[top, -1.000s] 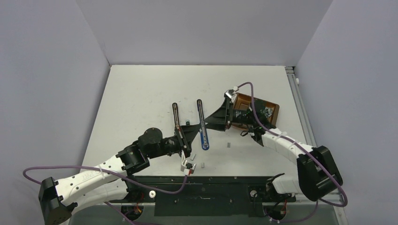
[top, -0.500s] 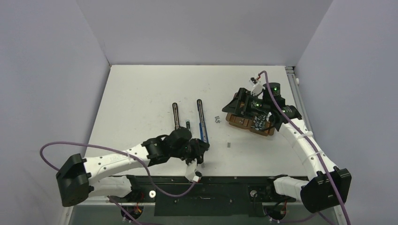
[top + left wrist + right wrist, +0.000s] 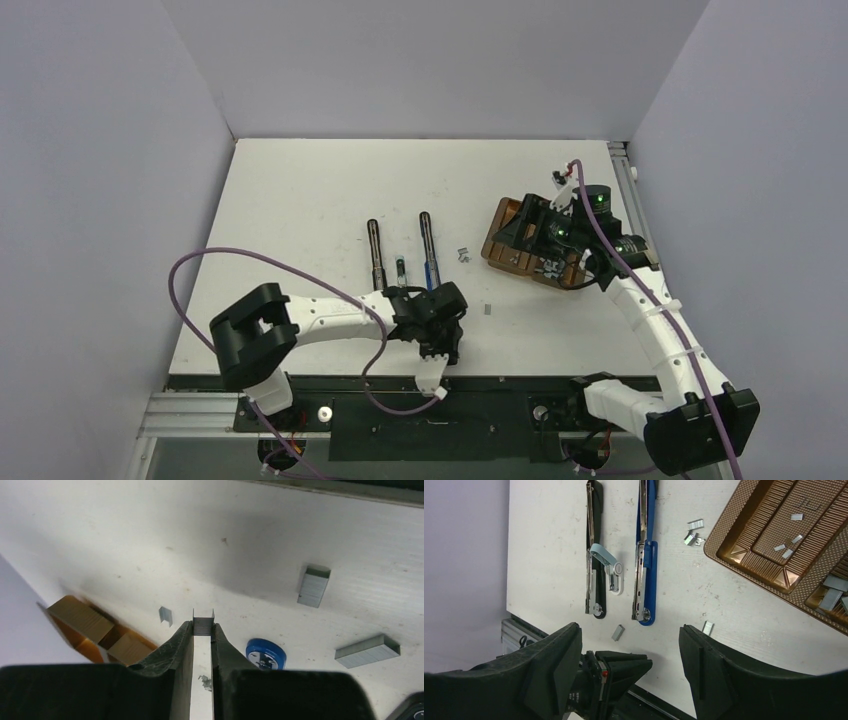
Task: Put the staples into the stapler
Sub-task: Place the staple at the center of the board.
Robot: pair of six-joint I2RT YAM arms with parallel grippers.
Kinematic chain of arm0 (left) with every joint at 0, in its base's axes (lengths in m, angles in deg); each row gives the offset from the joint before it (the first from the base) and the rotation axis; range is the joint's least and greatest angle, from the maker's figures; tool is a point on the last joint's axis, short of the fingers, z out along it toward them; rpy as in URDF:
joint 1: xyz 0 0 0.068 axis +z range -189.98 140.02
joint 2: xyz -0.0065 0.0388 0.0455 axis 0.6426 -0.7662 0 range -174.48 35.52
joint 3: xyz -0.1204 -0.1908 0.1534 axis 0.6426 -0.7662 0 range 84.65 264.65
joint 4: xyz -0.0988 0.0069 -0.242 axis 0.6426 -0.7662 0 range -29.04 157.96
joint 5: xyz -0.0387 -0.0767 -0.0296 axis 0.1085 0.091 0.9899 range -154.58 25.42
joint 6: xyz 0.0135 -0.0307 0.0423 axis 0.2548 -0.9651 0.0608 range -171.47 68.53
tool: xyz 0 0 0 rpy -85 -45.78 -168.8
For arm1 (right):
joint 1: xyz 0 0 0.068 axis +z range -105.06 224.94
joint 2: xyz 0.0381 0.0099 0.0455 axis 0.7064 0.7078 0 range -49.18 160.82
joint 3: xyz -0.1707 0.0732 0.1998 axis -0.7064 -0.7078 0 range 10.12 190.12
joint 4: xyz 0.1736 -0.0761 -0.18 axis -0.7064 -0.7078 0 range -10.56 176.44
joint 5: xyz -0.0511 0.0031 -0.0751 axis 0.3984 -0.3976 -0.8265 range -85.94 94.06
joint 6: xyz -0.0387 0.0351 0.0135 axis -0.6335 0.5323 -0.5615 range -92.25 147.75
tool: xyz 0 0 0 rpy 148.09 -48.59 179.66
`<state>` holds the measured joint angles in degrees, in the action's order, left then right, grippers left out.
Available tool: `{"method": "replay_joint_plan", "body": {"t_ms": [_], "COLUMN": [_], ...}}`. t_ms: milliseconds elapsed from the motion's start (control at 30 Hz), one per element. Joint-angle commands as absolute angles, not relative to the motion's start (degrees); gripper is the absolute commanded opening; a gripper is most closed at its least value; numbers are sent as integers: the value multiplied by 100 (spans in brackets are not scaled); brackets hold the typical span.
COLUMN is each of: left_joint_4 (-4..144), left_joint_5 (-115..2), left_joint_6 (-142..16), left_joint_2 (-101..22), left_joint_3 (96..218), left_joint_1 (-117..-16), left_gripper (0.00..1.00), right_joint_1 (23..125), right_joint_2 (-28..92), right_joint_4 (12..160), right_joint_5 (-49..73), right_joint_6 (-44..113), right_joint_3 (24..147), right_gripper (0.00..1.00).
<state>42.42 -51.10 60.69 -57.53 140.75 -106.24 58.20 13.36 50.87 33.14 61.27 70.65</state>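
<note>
My left gripper [image 3: 203, 628] is shut on a small silver staple strip [image 3: 203, 621], pinched at the fingertips; in the top view it [image 3: 446, 338] sits low over the table near the front edge, just past the blue stapler's near end [image 3: 266, 653]. A black stapler [image 3: 593, 550] and the blue stapler [image 3: 644, 555] lie opened flat side by side. My right gripper [image 3: 629, 645] is open and empty, high above the table beside the brown tray [image 3: 500, 226].
Loose staple strips lie on the table [image 3: 313, 585] [image 3: 367, 651] [image 3: 707, 627], and a small cluster [image 3: 694, 532] lies by the tray's edge. The tray [image 3: 744, 555] holds more strips [image 3: 834, 592]. A pale blue and white tool [image 3: 609, 567] lies beside the black stapler.
My left gripper has come down from the blue stapler towards the front edge and now holds a staple strip. My right gripper has pulled back from the blue stapler to the tray.
</note>
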Motion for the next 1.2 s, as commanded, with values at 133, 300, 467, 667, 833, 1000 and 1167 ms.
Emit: {"method": "replay_joint_plan", "body": {"t_ms": [133, 300, 467, 667, 833, 1000, 1167], "left_joint_4": [3268, 3000, 2494, 2050, 1747, 1736, 1731], "left_joint_5": [-5649, -6005, -6360, -6635, -6685, -6709, -6856], "left_joint_6": [6446, 6458, 6405, 6178, 5937, 5748, 5441], "left_joint_2": [-6395, -6631, -6870, -7087, -7157, -7170, -7031], "left_joint_3": [14717, 14835, 15103, 15433, 15608, 15674, 15864], "left_joint_1": [-10922, -11056, -11170, -11320, -11402, -11458, -11448], "left_gripper": [8, 8, 11, 15, 22, 30, 38], "right_joint_1": [5705, 5635, 5572, 5525, 5490, 5470, 5470], "right_joint_2": [1183, 1169, 1116, 1073, 1041, 1050, 1000], "right_joint_4": [5087, 5080, 5051, 5046, 5020, 5027, 5019], "right_joint_5": [3203, 3309, 3393, 3511, 3559, 3612, 3534], "right_joint_6": [5963, 5922, 5872, 5873, 5869, 5868, 5886], "right_joint_3": [6901, 6865, 6852, 6791, 6786, 6780, 6614], "right_gripper": [70, 70, 70, 70, 70, 70, 70]}}
